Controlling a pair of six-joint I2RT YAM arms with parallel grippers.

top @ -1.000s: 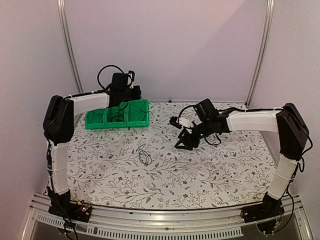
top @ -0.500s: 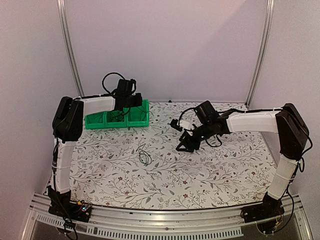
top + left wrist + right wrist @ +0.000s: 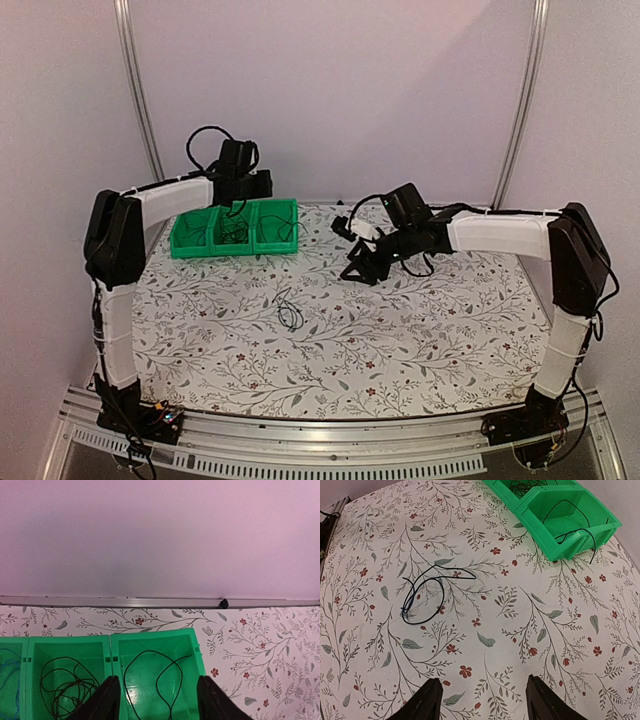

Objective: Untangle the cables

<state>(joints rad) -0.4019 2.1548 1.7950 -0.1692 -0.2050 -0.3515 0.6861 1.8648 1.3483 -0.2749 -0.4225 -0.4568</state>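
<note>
The cables lie in two places. A thin black loop (image 3: 288, 308) rests on the floral cloth mid-table and shows in the right wrist view as a tangle (image 3: 425, 592). Others sit in the green bin (image 3: 270, 243). In the left wrist view, one cable (image 3: 165, 680) curves through the right compartment and a coil (image 3: 65, 685) fills the middle one. My left gripper (image 3: 157, 707) hovers open over the right compartment, empty. My right gripper (image 3: 485, 707) is open above bare cloth, to the right of the loop. In the top view the left gripper (image 3: 243, 185) is above the bin and the right gripper (image 3: 362, 265) is right of centre.
The green bin (image 3: 560, 515) stands at the back left, with one cable end (image 3: 587, 537) hanging over its right rim. A bluish wire (image 3: 7, 672) lies in its left compartment. A metal rail (image 3: 150, 601) and the back wall close off the table just behind the bin.
The left gripper has opened and moved slightly left over the bin; a cable now lies loose in the right compartment. The right gripper has shifted slightly back and left.
</note>
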